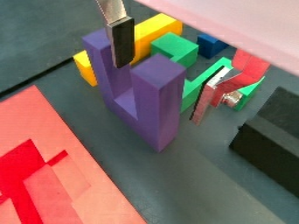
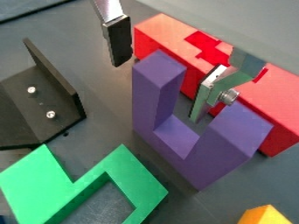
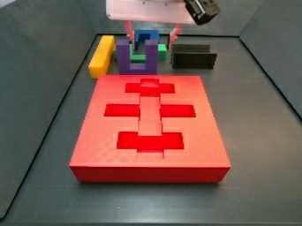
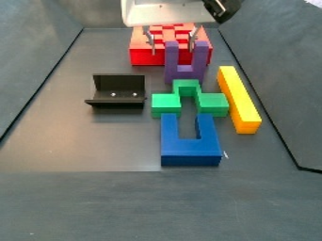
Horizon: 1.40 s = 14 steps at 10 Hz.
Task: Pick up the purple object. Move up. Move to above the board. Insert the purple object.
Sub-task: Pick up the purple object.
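Pincer [image 2: 163, 66] astride purple object [image 2: 193, 131] arm (fingers apart), beside board [image 3: 150, 119].

The dark counter [image 4: 75, 132] carries the board [image 3: 150, 124], purple object [image 4: 185, 64], yellow bar [image 4: 239, 97], green block [image 4: 189, 101], blue block [image 4: 191, 137] and fixture [image 4: 119, 92]; the hand [image 4: 174, 41] straddles one purple arm.

Both wrist views sit close above the purple object [image 1: 142, 92], facing opposite ways; both side views look from opposite ends of the board [image 3: 94, 141], sharing the gripper [image 4: 172, 40].

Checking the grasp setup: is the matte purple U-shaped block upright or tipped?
Upright: the purple U-shaped block stands with arms pointing up; the open gripper straddles one arm.
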Motion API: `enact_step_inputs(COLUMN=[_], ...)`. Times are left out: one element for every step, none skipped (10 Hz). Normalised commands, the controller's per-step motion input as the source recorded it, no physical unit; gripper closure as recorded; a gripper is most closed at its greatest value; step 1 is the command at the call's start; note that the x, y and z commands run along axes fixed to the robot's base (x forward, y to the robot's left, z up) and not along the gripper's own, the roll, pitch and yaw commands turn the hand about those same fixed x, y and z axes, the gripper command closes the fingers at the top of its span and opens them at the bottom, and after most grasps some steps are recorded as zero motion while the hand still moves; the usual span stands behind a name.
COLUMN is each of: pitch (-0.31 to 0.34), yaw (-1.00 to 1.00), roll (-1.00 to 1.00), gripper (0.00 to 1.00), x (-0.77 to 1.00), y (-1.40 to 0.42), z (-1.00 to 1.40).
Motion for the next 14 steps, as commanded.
enact_step_inputs(pitch=[-0.010,-0.149,-0.090,0.000,0.000,0.000,0.000,0.000,0.000,0.000,0.000,0.000,0.000,0.000], yaw=[0.00,0.03,0.00,0.00,0.00,0.00,0.00,0.00,0.00,0.00,0.00,0.00,0.00,0.00], roll=[0.00,0.10,0.09,0.00,0.00,0.00,0.00,0.00,0.00,0.00,0.00,0.00,0.00,0.00], gripper=[0.00,0.00,0.00,1.00,1.00,1.00,1.00,1.00,1.00,1.00,1.00,1.00,1.00,1.00], x=[-0.03,-0.22,-0.13,0.00,0.00,0.00,0.00,0.00,0.00,0.00,0.00,0.00,0.00,0.00], y=[0.00,-0.10,-0.08,0.00,0.00,0.00,0.00,0.00,0.00,0.00,0.00,0.00,0.00,0.00], z=[0.00,0.00,0.00,0.00,0.00,0.00,0.00,0.00,0.00,0.00,0.00,0.00,0.00,0.00])
